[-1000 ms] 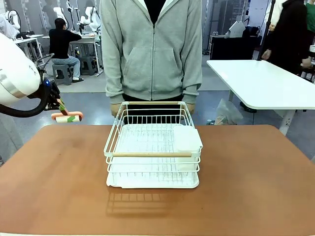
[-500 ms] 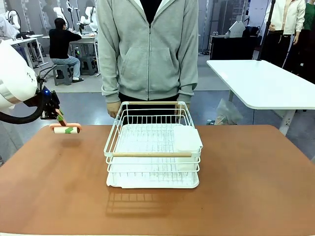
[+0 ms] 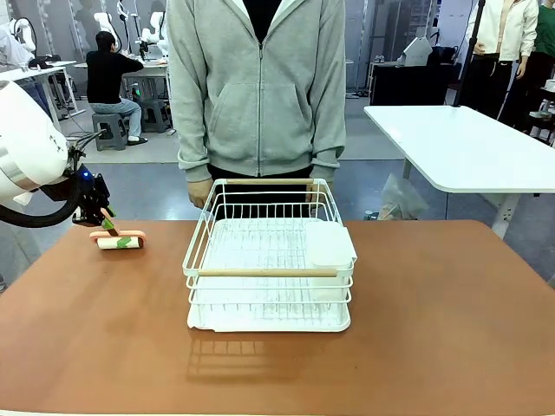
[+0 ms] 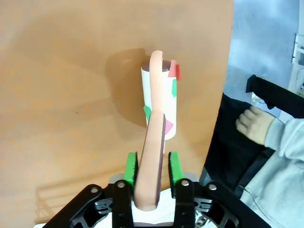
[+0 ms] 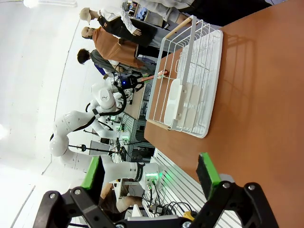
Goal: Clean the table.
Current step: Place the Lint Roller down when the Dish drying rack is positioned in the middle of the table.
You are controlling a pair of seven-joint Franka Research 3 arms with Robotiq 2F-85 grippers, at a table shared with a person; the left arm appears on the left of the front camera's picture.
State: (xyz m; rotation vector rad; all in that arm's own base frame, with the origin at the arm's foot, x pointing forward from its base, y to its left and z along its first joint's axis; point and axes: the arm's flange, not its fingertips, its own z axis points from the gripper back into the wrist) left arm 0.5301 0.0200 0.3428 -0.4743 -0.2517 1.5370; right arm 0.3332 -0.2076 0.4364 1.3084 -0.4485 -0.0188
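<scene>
Fingers of the left gripper (image 4: 152,168) stand a little apart, green pads (image 4: 130,167) each side of the peach handle of a lint roller (image 4: 159,102); gaps show betw. pads and handle, so no firm clamp, tho whether a pad touches it I can't tell. Roller's paper drum, white w/ green and pink patches, lies on the counter (image 3: 434,286) at its far left corner, handle angled up toward the gripper (image 3: 104,221) in the front view. Right gripper (image 5: 152,173): fingers wide apart, nothing betw. them, hanging above the counter's brown top.

White wire rack (image 3: 269,260) w/ wooden handle sits mid-counter, a white tub in its right side; well apart from the roller, to its right. Person (image 3: 260,87) in grey hoodie stands at the far edge just behind the rack, hands down by the rim; one hand (image 4: 254,124) shows beyond the counter edge in the left wrist view. Glossy white table (image 3: 468,147) stands off to the far right.
</scene>
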